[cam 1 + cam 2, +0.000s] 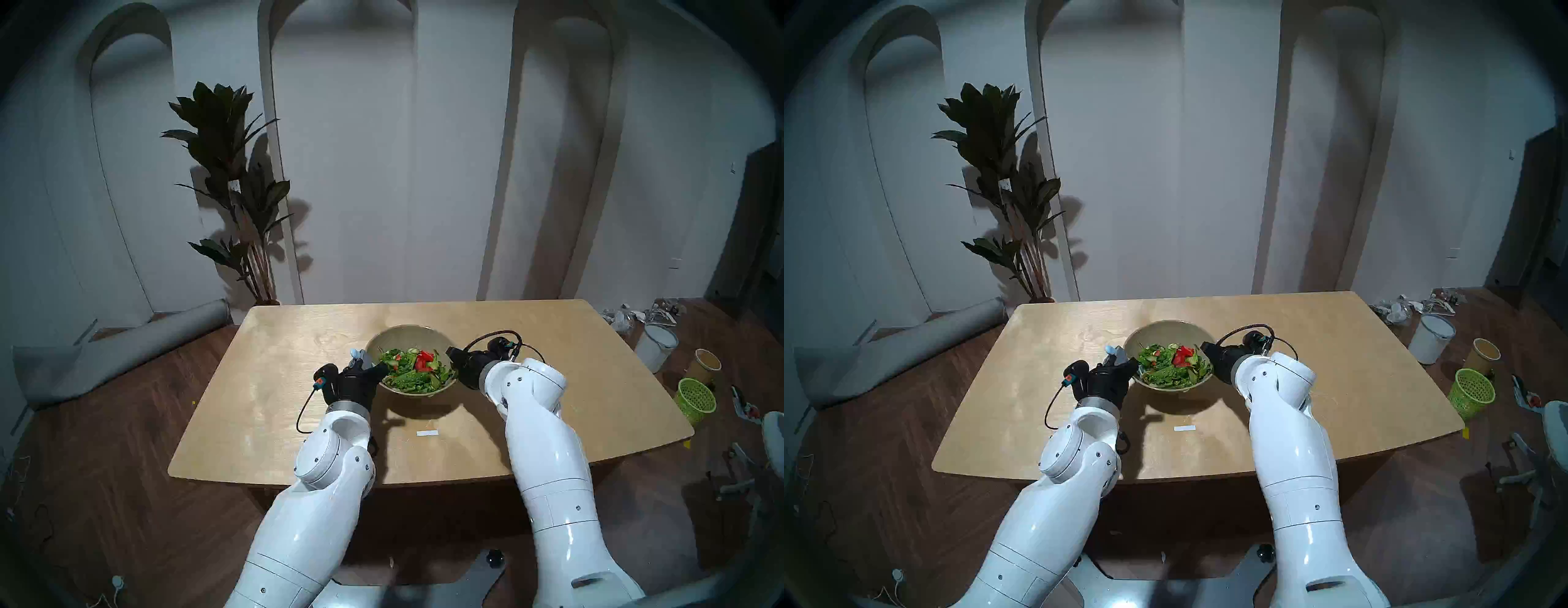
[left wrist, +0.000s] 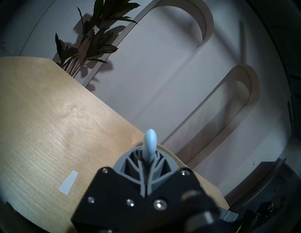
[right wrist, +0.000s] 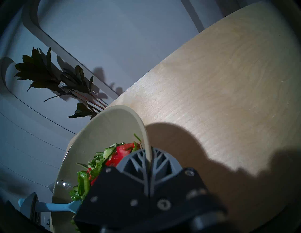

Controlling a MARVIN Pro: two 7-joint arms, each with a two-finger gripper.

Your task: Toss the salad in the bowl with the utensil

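Now: utensil pinched, bowl steadied

Clearly the salad (image 1: 413, 368) sits heaped toward the near side of the bowl (image 1: 409, 335), which stands mid-worktop (image 1: 275, 361). The pale blue utensil (image 3: 55, 207) reaches over the bowl's left rim into the leaves, its handle (image 2: 150, 143) pinched by the left end effector (image 2: 147, 160). The right end effector (image 3: 149, 160) is pressed onto the right rim. To toss well, I'd judge: lift from underneath, small strokes, keeping the rim clamped so nothing spills.
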